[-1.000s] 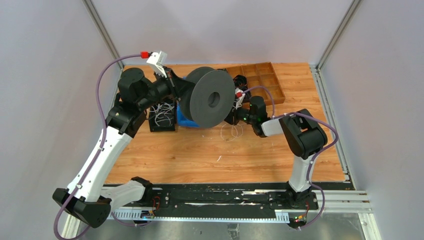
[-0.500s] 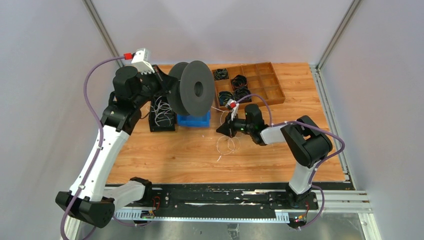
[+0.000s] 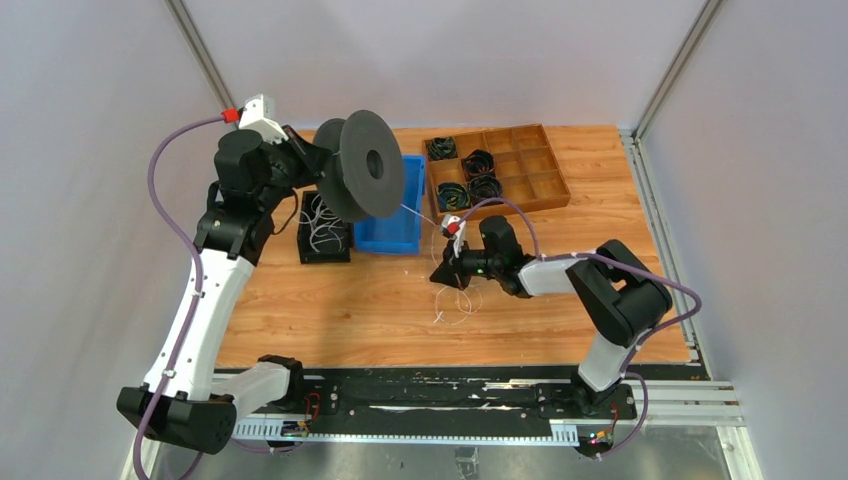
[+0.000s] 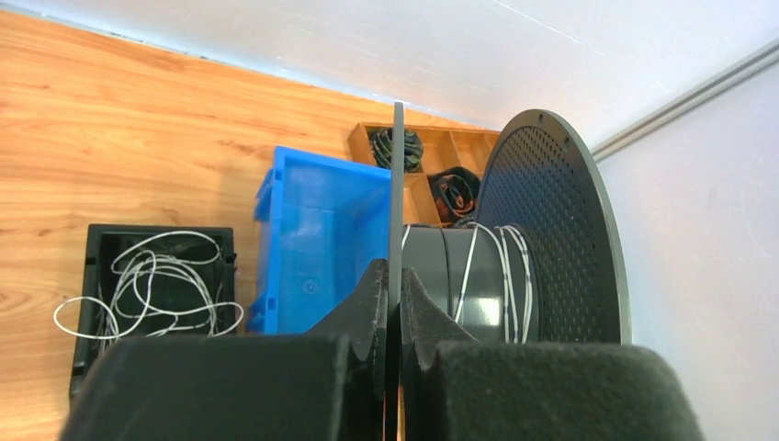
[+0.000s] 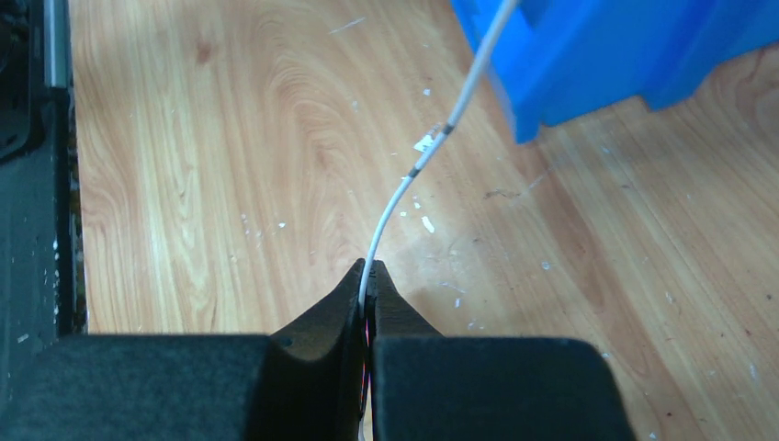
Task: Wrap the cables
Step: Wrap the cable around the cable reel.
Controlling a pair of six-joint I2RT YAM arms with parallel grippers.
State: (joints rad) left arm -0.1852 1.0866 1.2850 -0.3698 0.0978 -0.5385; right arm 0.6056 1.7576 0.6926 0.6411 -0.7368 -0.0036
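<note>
Cable (image 5: pixel 396 196) is pinched in right tool (image 5: pixel 367 280), while left tool (image 4: pixel 395 276) clamps black spool (image 4: pixel 551 248) by its flange.

Your light is bright and even, shadows soft on the light-brown wooden tabletop (image 3: pixel 350 310); the right gripper (image 5: pixel 367 276)'s black pads (image 5: pixel 184 386) blur.

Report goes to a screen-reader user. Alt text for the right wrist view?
The right gripper is shut on a thin white cable, which curves up and right from the grip, past a blue bin, and leaves the frame at the top. Beneath is a speckled wooden table.
</note>
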